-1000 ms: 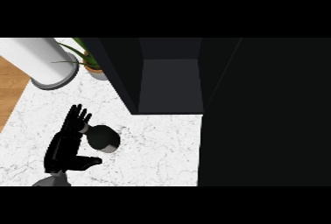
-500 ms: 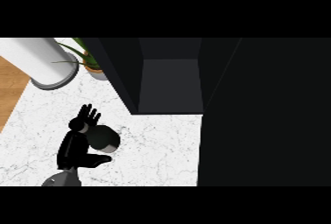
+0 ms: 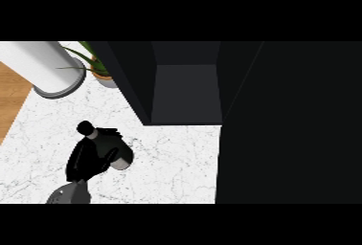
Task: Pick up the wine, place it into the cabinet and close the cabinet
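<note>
A white marbled bench [image 3: 170,162] with thin grey veins fills the lower left. At its far left corner a white cylinder [image 3: 42,67] stands beside a potted plant [image 3: 96,67]. Wooden floor [image 3: 13,100] shows past the bench's left edge.

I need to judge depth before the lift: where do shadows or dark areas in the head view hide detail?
Head view: the open cabinet is dark inside, its back barely readable; the right side is near-black; the black left hand merges with the dark wine bottle, blurring their outlines; the marble counter is evenly lit, with only faint shadow.
</note>
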Controlling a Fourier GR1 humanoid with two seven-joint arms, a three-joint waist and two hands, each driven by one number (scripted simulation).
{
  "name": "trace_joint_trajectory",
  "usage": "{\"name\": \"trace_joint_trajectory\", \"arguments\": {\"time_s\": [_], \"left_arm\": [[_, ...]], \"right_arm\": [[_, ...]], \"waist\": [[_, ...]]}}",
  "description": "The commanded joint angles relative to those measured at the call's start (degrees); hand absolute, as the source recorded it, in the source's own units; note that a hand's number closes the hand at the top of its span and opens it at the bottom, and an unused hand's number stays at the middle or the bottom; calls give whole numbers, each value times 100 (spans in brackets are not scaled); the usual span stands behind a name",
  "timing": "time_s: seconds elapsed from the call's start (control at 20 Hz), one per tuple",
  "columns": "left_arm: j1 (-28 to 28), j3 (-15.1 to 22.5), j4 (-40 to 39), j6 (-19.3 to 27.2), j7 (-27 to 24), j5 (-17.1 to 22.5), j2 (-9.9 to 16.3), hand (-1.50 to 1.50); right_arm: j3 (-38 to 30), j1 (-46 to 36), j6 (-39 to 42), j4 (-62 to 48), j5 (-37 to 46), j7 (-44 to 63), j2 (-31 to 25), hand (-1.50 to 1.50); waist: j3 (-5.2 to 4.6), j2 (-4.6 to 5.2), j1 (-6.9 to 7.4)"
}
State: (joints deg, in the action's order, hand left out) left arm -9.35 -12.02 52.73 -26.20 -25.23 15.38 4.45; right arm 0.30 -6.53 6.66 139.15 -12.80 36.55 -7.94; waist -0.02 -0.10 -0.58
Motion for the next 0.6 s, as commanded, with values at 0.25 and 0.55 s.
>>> {"name": "trace_joint_trajectory", "arguments": {"time_s": [0.25,0.55], "left_arm": [[45,322,-57,50,-719,-682,278,150],[1027,14,948,799,-984,-810,522,150]], "right_arm": [[32,244,-76,960,-328,304,85,-150],[-367,379,218,551,-651,-122,-11,-150]], "waist": [[0,-3,12],[10,-18,66]]}}
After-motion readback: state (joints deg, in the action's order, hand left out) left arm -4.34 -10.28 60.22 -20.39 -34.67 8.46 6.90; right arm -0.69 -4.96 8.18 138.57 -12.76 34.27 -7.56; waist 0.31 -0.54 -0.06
